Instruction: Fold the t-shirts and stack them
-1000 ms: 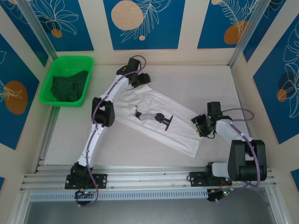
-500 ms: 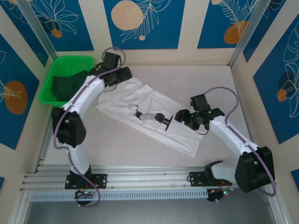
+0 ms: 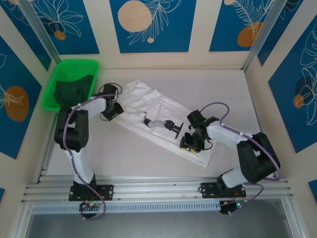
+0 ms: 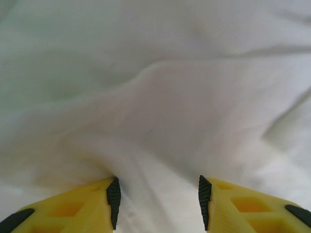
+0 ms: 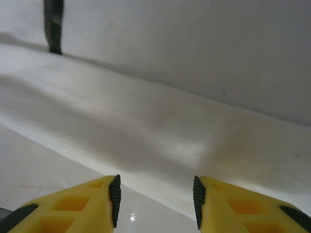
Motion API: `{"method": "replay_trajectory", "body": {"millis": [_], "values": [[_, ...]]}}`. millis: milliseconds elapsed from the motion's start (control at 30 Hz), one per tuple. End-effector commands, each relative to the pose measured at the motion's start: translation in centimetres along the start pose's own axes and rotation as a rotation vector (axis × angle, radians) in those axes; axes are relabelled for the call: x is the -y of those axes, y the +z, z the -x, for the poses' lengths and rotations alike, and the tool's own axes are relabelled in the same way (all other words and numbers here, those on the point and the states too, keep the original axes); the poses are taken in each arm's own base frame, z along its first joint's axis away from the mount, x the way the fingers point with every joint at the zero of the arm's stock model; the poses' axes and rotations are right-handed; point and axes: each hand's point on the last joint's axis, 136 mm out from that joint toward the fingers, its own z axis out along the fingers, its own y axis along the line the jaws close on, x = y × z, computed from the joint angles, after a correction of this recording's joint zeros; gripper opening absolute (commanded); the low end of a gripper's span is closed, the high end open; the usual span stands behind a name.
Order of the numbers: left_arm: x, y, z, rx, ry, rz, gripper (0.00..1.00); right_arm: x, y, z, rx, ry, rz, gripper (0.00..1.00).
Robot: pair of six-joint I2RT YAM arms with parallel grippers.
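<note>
- Both arms have swung in since half a second ago. The left gripper (image 3: 113, 111) has come from beside the tray (image 3: 74, 62) to the white tee's (image 3: 163, 106) left edge, and the right gripper (image 3: 188, 144) has moved across to its near edge. The tee's far-left end now looks more bunched.
- Risk, left: the cloth is wrinkled and heaped under the left gripper (image 4: 158, 204). Closing there could catch a thick wad or only the top layer, and the fold would come out crooked.
- Risk, right: the right gripper (image 5: 155, 204) sits right at the hem, where cloth meets table (image 5: 43, 160). Its pads could scrape the table and miss the edge, or take too thin a bite that slips on the lift.
- Uneven grips would drag the tee sideways instead of folding it.
- Left fingers (image 4: 113, 196): spread, gripping nothing, with a ridge of tee rising between them.
- Right fingers (image 5: 115, 199): spread, holding nothing. Whether they touch the cloth I cannot tell.
- The white tee lies diagonally mid-table. The green tee (image 3: 74, 91) is in the tray.
</note>
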Motion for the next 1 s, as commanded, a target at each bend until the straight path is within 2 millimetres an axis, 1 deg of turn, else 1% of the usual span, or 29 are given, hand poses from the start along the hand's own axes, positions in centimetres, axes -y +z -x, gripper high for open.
{"method": "replay_trajectory", "body": {"millis": [0, 67, 167, 233, 333, 467, 600, 700, 800, 867, 967], "values": [[1.7, 2.7, 0.1, -0.065, -0.011, -0.053, 0.47, -0.5, 0.8, -0.7, -0.046, 0.003, 0.014, 0.45], [2.3, 4.0, 0.3, -0.088, -0.001, -0.046, 0.47, -0.4, 1.2, -1.0, -0.056, 0.008, -0.013, 0.45], [3.9, 5.5, 0.7, -0.119, 0.029, -0.044, 0.46, -0.2, 2.1, -1.7, -0.074, 0.026, -0.063, 0.45], [5.5, 6.4, 0.9, -0.134, 0.065, -0.042, 0.46, 0.1, 2.7, -2.1, -0.074, 0.066, -0.091, 0.45], [9.1, 7.5, 0.8, -0.164, 0.133, -0.072, 0.47, -0.7, 3.7, -3.1, -0.077, 0.136, -0.058, 0.45], [14.0, 8.6, 0.7, -0.175, 0.227, -0.106, 0.49, -3.3, 5.2, -4.7, -0.081, 0.219, 0.002, 0.47], [19.2, 9.3, 0.1, -0.172, 0.282, -0.222, 0.51, -6.4, 6.3, -5.9, -0.100, 0.263, 0.050, 0.49], [22.1, 9.3, -0.3, -0.147, 0.313, -0.302, 0.53, -8.7, 6.9, -6.2, -0.101, 0.288, 0.075, 0.50], [23.8, 8.9, 0.1, -0.103, 0.328, -0.345, 0.54, -10.6, 7.6, -6.4, -0.086, 0.304, 0.076, 0.50], [24.1, 8.3, 1.3, -0.061, 0.331, -0.350, 0.54, -11.9, 7.9, -6.5, -0.075, 0.307, 0.070, 0.51], [24.0, 7.3, 3.9, 0.011, 0.306, -0.353, 0.54, -13.8, 8.5, -6.4, -0.050, 0.323, 0.079, 0.52]]}}
